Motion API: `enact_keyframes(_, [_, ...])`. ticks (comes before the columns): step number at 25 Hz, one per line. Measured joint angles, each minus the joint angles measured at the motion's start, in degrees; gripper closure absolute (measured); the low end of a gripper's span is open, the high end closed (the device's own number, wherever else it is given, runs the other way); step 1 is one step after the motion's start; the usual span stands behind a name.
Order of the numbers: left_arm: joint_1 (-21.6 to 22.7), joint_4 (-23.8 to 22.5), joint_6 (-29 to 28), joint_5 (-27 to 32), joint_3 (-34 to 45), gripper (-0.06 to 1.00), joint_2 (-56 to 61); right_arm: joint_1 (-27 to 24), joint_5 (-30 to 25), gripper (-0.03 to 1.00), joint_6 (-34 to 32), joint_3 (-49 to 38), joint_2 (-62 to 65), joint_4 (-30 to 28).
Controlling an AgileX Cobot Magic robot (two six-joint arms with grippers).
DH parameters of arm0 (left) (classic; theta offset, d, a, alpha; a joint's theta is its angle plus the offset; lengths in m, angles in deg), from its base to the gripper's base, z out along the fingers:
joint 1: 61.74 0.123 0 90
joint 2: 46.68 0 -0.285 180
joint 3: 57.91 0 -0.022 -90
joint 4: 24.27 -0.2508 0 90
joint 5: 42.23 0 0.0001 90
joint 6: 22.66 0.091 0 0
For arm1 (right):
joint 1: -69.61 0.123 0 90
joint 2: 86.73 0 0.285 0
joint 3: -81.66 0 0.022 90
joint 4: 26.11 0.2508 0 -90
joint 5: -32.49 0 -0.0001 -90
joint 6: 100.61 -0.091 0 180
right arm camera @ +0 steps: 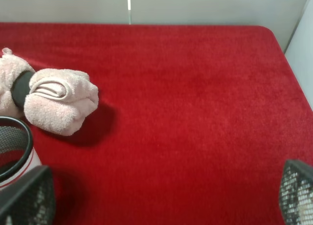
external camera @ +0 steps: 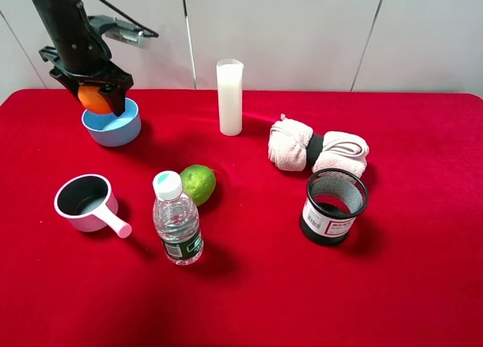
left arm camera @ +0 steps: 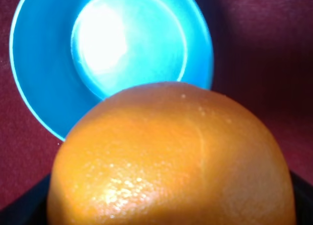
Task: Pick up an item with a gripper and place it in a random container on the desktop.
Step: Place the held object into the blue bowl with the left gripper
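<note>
Orange over the blue bowl, upper left of the overhead frame.

My left gripper (external camera: pixel 99 92) is clamped on the orange (external camera: pixel 90 99), which hangs just above the upper-left edge of the bowl (external camera: pixel 113 127). The bowl's middle lies slightly down and right of the fruit there, mouth facing up. The orange is round, so it has no long axis to mind. I can't quite tell whether it sits fully inside the rim. The right gripper (right arm camera: pixel 161 205), spread wide and empty, is over the counter (right arm camera: pixel 195 112), well apart.
</note>
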Motion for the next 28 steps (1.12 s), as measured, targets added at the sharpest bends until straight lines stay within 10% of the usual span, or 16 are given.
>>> enact_keyframes(28, [3.18, -0.32, 0.05, -9.58, -0.3, 0.22, -5.42, 0.0, 0.0, 0.27, 0.0, 0.0, 0.0, 0.0])
